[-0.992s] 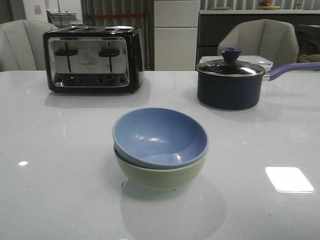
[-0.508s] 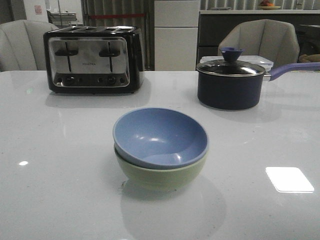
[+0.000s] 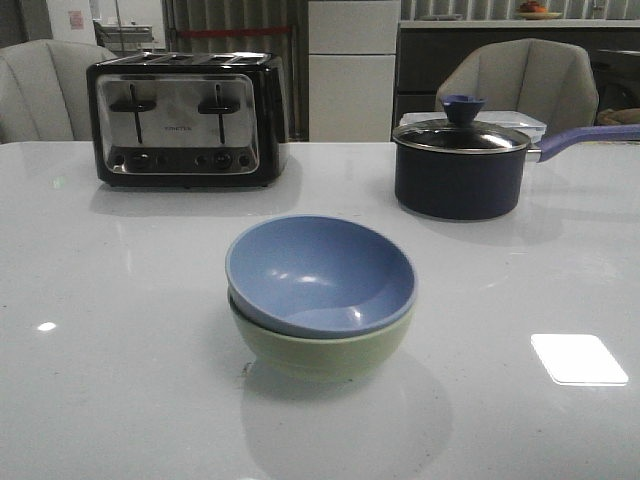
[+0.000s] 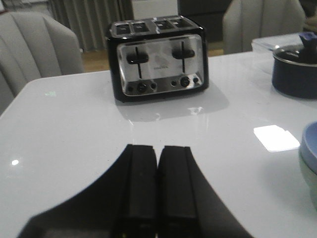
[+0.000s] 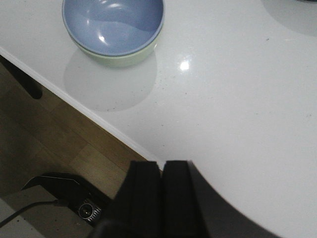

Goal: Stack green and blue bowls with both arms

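The dusty blue bowl [image 3: 318, 272] sits nested inside the pale green bowl [image 3: 320, 350] in the middle of the white table [image 3: 100, 380]. The stack also shows in the right wrist view, blue bowl [image 5: 113, 24] over green bowl [image 5: 121, 58], near the table's front edge. In the left wrist view only the stack's edge [image 4: 311, 153] shows. My left gripper [image 4: 157, 148] is shut and empty, over the table, well apart from the bowls. My right gripper [image 5: 162, 163] is shut and empty, at the table's front edge, away from the bowls. Neither gripper shows in the front view.
A black and chrome toaster [image 3: 185, 120] stands at the back left. A dark navy saucepan [image 3: 460, 170] with a glass lid and a purple handle stands at the back right. Chairs stand behind the table. The floor [image 5: 54, 144] lies below the front edge.
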You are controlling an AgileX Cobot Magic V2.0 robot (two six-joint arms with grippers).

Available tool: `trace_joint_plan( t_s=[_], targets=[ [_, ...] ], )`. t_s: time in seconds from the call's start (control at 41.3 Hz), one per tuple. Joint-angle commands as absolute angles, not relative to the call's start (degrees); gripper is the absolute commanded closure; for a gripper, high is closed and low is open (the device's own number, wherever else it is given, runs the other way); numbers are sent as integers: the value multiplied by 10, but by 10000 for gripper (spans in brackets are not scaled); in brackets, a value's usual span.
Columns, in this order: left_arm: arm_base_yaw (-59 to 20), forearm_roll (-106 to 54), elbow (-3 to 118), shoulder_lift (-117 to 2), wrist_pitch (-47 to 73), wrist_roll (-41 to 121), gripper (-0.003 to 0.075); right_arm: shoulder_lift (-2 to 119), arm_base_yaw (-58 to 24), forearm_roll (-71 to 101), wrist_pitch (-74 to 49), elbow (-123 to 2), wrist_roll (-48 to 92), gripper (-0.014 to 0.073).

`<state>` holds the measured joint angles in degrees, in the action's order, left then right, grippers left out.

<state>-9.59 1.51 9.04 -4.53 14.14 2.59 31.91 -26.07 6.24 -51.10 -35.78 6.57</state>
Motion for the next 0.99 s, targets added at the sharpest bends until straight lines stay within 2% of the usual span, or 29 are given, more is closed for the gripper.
trace_joint_plan(
  t_s=[0.0, 0.242, 0.968],
  targets=[
    [-70, -9, 61, -16, 41, 23, 627, 319, -258, 67, -476, -372, 65, 541],
    [-63, -12, -5, 14, -39, 23, 627, 319, -258, 67, -476, -372, 65, 541],
    [-71, -12, -4, 14, -45, 23, 627, 319, -258, 67, -476, -372, 65, 541]
  ],
)
